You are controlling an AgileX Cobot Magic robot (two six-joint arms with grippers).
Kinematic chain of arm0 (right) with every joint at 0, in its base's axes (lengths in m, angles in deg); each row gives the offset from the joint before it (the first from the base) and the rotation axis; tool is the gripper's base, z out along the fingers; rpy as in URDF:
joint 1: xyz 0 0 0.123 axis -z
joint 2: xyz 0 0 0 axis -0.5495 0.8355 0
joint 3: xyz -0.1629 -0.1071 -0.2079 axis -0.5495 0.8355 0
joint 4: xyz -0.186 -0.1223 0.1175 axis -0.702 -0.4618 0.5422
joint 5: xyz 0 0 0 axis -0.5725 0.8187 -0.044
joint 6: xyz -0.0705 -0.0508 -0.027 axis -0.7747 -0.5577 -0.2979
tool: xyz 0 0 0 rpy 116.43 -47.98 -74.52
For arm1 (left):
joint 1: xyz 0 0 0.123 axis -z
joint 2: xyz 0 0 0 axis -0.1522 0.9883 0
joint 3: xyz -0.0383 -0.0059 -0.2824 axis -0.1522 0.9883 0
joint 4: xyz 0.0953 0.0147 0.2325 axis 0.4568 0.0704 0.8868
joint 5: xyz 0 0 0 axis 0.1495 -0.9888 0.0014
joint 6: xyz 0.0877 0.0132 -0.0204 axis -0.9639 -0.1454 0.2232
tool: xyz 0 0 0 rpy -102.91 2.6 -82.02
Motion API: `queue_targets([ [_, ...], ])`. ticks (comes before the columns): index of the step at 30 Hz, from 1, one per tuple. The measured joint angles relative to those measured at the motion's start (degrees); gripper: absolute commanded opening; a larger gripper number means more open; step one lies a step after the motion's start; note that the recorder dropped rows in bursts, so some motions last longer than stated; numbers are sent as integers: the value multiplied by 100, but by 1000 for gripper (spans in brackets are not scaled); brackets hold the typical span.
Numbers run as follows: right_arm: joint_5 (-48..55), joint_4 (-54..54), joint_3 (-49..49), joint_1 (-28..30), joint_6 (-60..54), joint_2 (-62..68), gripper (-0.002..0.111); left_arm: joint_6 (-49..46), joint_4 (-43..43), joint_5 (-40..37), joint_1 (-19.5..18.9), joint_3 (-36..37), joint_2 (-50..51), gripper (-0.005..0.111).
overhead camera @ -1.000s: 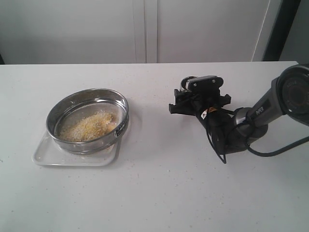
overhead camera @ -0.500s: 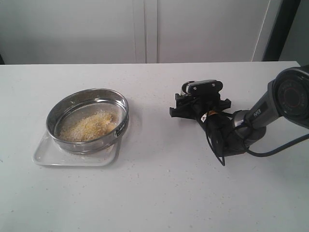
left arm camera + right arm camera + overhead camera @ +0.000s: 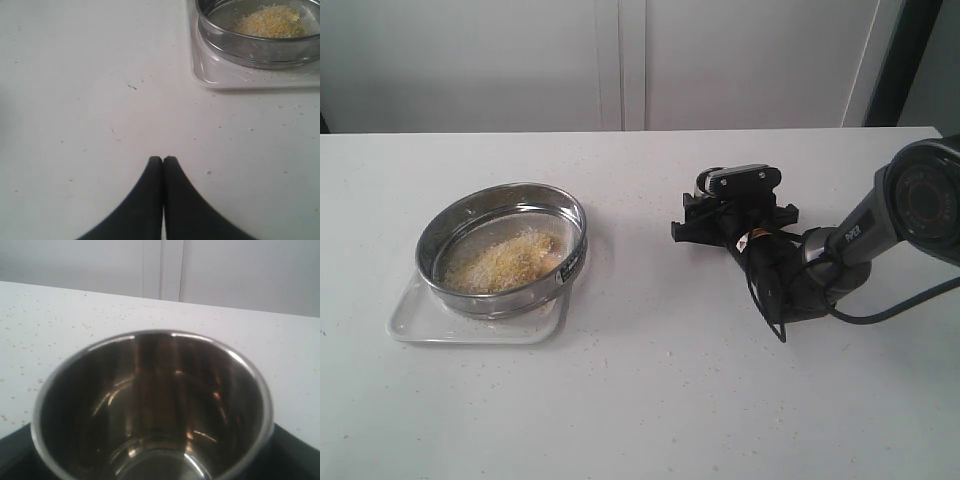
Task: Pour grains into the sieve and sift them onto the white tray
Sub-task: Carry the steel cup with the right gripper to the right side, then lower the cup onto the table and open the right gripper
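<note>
The sieve (image 3: 498,297) stands on the white tray (image 3: 408,322) at the left, with a heap of yellow and whitish grains (image 3: 506,262) on its mesh. Right of the middle, my right gripper (image 3: 733,205) is low over the table and shut on a small steel cup (image 3: 708,179). The cup (image 3: 150,405) is upright and looks empty, and the right gripper (image 3: 155,465) shows only as black at the corners. My left gripper (image 3: 163,159) is shut and empty above bare table, apart from the sieve (image 3: 250,49), grains (image 3: 270,21) and tray (image 3: 215,76).
Loose grains are scattered on the white table (image 3: 260,125) beside the tray. A grey wall with cabinet seams (image 3: 620,60) runs behind the table's far edge. The right arm's cable (image 3: 890,315) trails off to the right.
The right gripper has sunk a little toward the table with the cup, then stayed still. The sieve, tray and grains have not moved.
</note>
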Motion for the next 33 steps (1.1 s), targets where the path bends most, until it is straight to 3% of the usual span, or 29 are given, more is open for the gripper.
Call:
queue_targets([
  [22, 0, 100, 0, 0, -11, 0, 82, 0, 0, 0, 0, 0, 0, 0],
  [28, 0, 100, 0, 0, -11, 0, 94, 0, 0, 0, 0, 0, 0, 0],
  [33, 0, 100, 0, 0, -11, 0, 94, 0, 0, 0, 0, 0, 0, 0],
])
